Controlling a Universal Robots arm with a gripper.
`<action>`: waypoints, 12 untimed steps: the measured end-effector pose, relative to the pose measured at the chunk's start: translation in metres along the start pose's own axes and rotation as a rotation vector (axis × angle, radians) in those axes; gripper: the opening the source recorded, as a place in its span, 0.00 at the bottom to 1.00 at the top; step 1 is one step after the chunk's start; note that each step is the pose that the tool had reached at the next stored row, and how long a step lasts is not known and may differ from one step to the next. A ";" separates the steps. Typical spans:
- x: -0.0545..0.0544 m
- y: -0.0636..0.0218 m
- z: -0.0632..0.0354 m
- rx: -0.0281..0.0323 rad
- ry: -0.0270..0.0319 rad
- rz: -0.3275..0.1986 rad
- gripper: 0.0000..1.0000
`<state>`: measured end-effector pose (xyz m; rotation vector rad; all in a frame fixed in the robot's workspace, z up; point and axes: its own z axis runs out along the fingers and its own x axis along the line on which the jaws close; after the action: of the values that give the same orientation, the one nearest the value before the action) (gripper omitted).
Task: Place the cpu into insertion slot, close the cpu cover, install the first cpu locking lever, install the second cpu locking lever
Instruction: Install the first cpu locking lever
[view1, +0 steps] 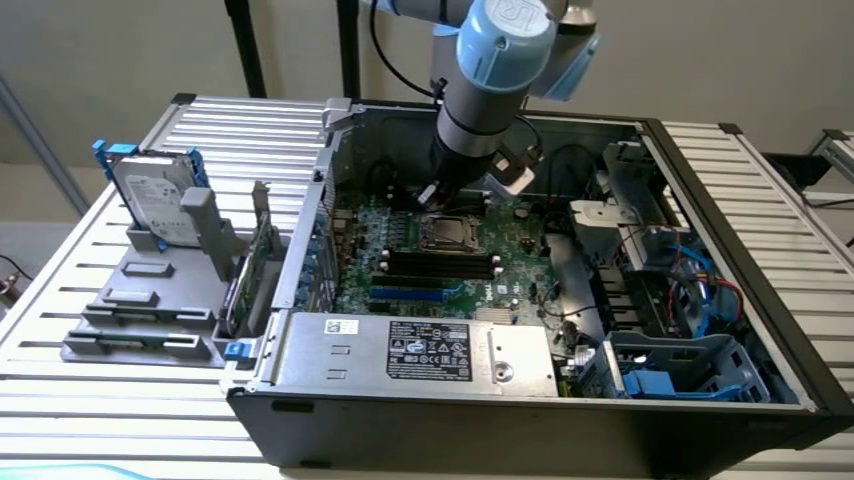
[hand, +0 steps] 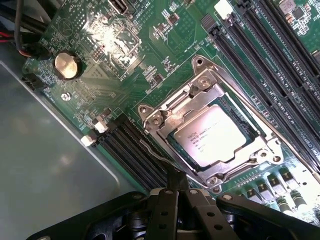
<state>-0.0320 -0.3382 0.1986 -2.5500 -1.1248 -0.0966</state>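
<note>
Wrist view: gripper (hand: 176, 192) entered at 6 o'clock, its black fingers drawn narrow with the tips pinched together at the end of a thin wire lever (hand: 155, 152); whether the wire was truly clamped or merely touched could not be told.

- Lever: ran along the socket edge nearest the gripper, from about 9 o'clock of the socket toward the fingertips.
- Cpu (hand: 212, 137): pale silver square with printed text, seated flat in the insertion slot (hand: 247, 131).
- Cpu cover (hand: 187, 102): silvery frame lying down around the chip, apparently closed.
- Memory slots (hand: 250, 55): long black rows at 1 o'clock of the socket, more at 8 o'clock.
- Coin cell battery (hand: 67, 66): at 10 o'clock, well apart.

Risks, as judged: the thin lever could slip from so small a pinch and spring back; a sideways push could bend it or scrape board parts beside the socket; a cover not fully seated would resist latching.

Exterior view supplied context: the arm (view1: 487, 90) descended into the open computer case (view1: 534, 425), the socket sitting just below the wrist, with a hard drive (view1: 150, 195) in a grey rack at 9 o'clock. Lever and chip detail were legible from the wrist alone.
</note>
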 end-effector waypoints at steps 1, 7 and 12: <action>0.001 0.0009 0.0000 -0.0002 -0.0002 0.000 0.11; 0.005 0.0061 0.0001 -0.0007 -0.0020 -0.002 0.11; 0.009 0.0102 0.0005 -0.0012 -0.0038 -0.005 0.11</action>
<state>-0.0187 -0.3382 0.1969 -2.5497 -1.1324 -0.0936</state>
